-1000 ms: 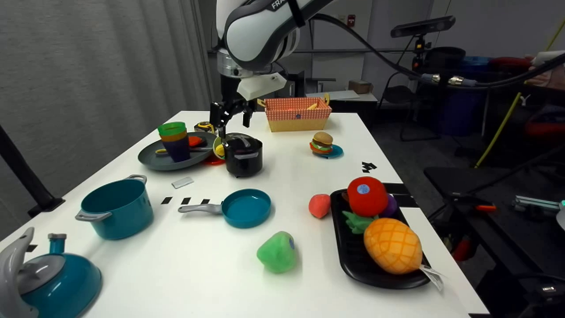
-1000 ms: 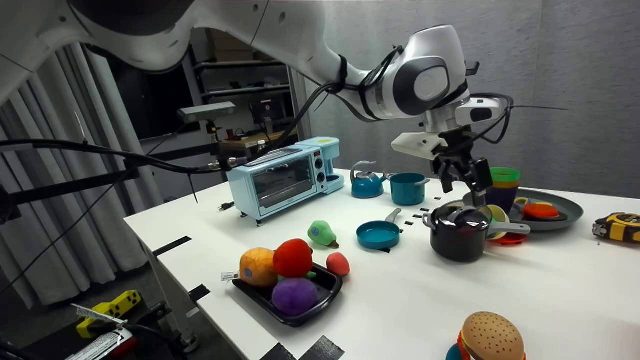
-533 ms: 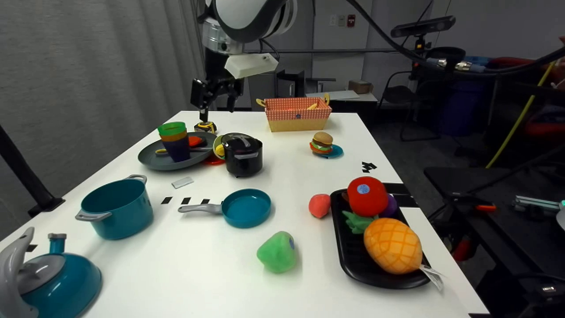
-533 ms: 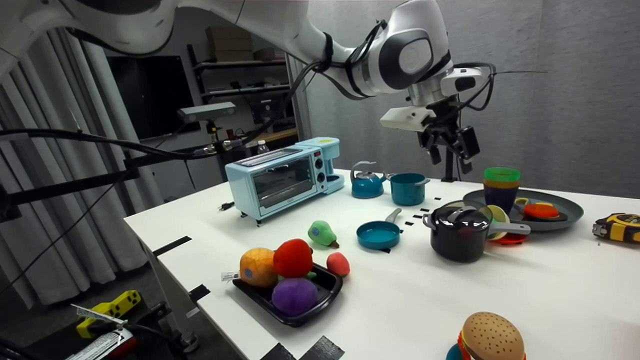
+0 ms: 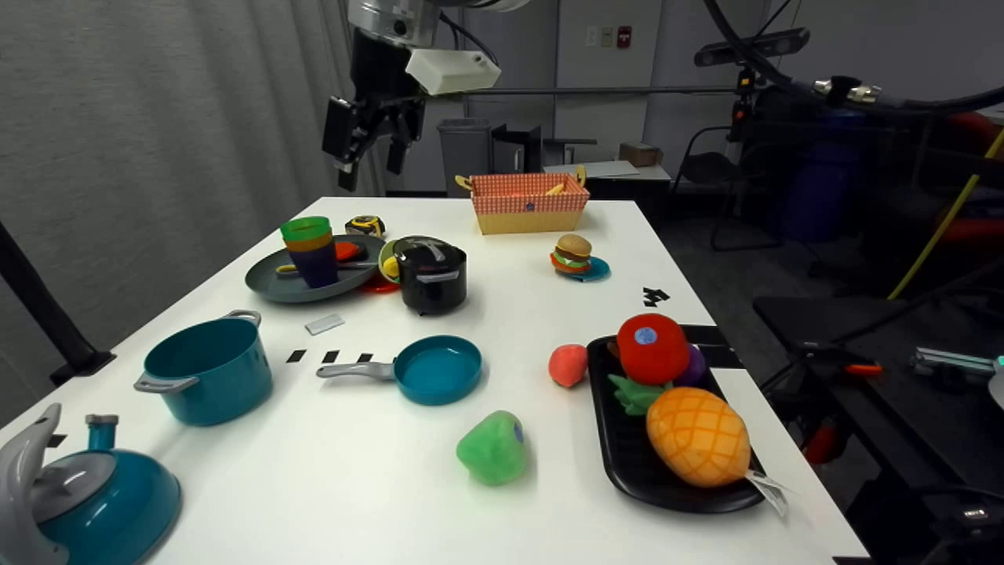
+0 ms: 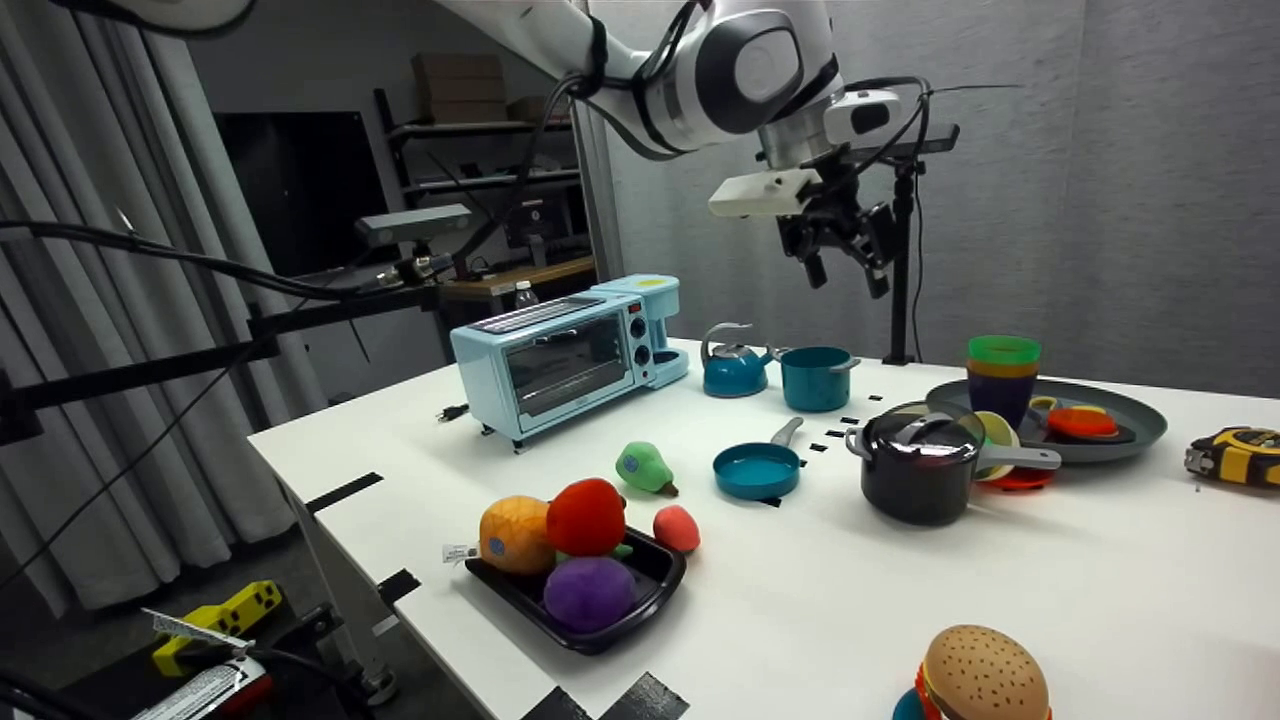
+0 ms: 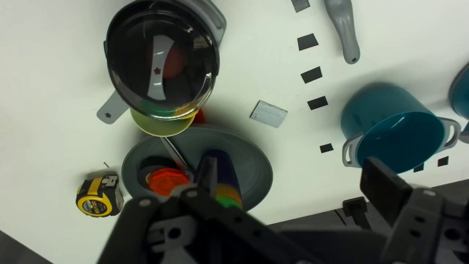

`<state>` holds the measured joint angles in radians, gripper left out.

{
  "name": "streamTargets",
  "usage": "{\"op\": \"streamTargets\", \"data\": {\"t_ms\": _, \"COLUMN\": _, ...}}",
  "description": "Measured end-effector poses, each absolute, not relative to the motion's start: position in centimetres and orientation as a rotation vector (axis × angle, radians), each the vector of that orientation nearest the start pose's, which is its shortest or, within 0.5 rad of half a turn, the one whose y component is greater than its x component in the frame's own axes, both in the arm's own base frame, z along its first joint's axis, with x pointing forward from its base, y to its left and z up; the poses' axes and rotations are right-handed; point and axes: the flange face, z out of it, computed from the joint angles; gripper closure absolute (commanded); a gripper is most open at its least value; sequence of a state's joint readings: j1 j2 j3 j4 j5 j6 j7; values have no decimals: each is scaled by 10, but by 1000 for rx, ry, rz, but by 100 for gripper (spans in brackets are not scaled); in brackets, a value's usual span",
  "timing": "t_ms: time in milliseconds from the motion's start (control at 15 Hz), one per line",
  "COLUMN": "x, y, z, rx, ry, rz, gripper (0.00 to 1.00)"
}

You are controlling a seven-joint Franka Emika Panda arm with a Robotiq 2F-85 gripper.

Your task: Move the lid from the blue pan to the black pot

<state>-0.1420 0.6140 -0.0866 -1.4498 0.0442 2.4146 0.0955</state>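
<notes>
Lid [image 7: 161, 68] rests on the black pot [image 6: 915, 492] but looks ill-seated toward the yellow-green bowl [image 7: 159, 128], so it could slide off if the pincer [image 6: 848, 282], spread wide and empty well above the bench [image 6: 800, 600], came down to adjust it and bumped the pot.

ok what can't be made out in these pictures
Black pot: in the wrist view, the reflective lid obscures the inside.
Basket: in an exterior view, the front wall hides its bottom.
Blue pan: in the wrist view, the top edge cuts off all but the handle.
</notes>
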Motion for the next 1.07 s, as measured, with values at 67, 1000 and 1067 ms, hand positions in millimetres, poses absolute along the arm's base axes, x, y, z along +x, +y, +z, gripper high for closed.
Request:
{"op": "streamTargets", "data": {"t_ms": 67, "x": 724, "y": -151, "z": 369, "rx": -3093, "ry": 479, "rz": -555, "gripper": 0}}
{"op": "streamTargets", "data": {"t_ms": 1000, "x": 596, "y": -95, "z": 406, "rx": -3142, "ry": 223, "rz": -555, "gripper": 0}}
{"op": "streamTargets", "data": {"t_ms": 1067, "x": 589, "y": -94, "z": 408, "rx": -3144, "ry": 219, "rz": -553, "gripper": 0}}
